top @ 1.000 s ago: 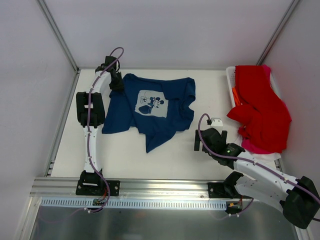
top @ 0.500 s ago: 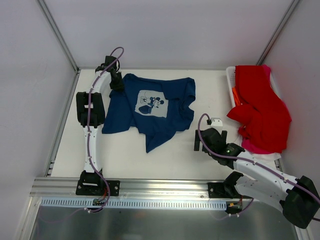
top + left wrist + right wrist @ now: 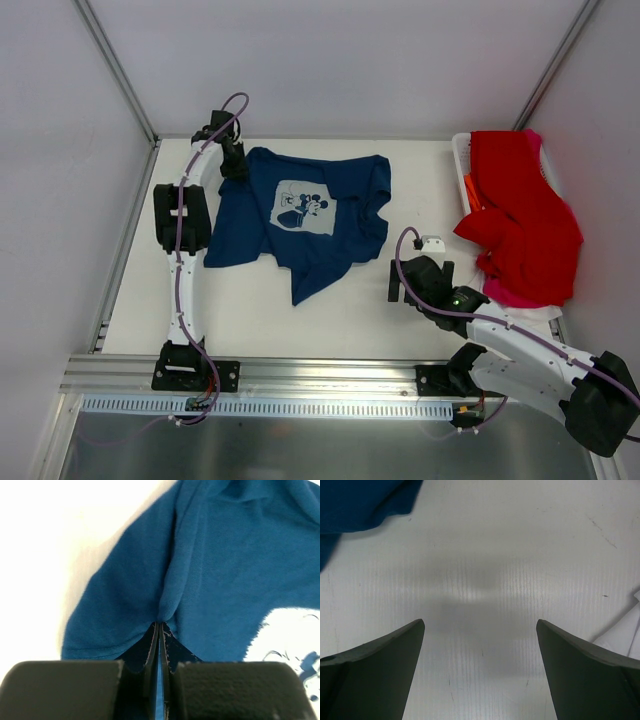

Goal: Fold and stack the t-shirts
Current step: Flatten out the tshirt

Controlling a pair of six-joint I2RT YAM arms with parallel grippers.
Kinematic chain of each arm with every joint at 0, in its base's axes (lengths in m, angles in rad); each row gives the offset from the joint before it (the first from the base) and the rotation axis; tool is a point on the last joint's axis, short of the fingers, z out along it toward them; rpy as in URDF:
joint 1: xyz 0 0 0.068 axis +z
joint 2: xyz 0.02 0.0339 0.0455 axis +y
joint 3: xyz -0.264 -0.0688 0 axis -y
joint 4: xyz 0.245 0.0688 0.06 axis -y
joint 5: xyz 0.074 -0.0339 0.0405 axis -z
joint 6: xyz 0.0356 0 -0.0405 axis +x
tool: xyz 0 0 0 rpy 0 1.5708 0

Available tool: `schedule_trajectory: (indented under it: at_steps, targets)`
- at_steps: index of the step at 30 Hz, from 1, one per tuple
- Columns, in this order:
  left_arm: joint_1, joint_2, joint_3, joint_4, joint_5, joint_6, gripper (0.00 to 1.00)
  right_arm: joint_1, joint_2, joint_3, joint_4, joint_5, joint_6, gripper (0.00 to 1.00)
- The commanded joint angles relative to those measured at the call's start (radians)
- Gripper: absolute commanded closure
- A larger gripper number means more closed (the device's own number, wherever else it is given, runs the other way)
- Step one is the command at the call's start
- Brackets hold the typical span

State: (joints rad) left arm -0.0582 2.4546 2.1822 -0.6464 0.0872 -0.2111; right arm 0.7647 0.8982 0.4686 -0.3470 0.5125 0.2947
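Fabric is caught now: my left claw [image 3: 158,626] has just closed its last gap and pinches a ridge of the navy t-shirt [image 3: 300,215] at its far-left shoulder, so I judge the first fold can begin. That arm stretches long toward the back of the counter [image 3: 340,310]. My right claw [image 3: 480,630] hovers spread wide beside the shirt, holding nothing. The red t-shirt [image 3: 520,220] drapes over the basket [image 3: 458,150].

You are running a robotics lab test cell, not a home. The flat white tabletop [image 3: 350,310] is boxed in by plain white panel walls [image 3: 340,60] set in bare aluminium corner posts [image 3: 115,65]. At six o'clock a slotted aluminium mounting rail [image 3: 330,375] carries one white-and-black robot arm [image 3: 178,250] at seven o'clock and another [image 3: 520,350] at five o'clock, both trailing exposed purple cables [image 3: 179,285].
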Motion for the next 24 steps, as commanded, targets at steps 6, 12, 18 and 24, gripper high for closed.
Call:
schedule_trajectory:
  at_steps: [6, 12, 18, 24]
  targets:
    - [-0.016, -0.178, 0.002, -0.022, -0.181, 0.072, 1.00, 0.005, -0.005, -0.005, 0.037, 0.009, -0.002, 0.01]
    - [0.004, -0.195, 0.010, -0.013, -0.201, 0.061, 1.00, 0.005, 0.013, 0.002, 0.034, -0.008, -0.002, 0.00]
    - [0.004, -0.143, 0.111, 0.013, -0.288, 0.090, 1.00, 0.005, 0.013, 0.010, 0.055, -0.028, -0.003, 0.00]
    - [0.018, -0.023, 0.263, 0.037, -0.375, 0.137, 1.00, 0.007, 0.083, 0.061, 0.054, -0.074, -0.028, 0.01]
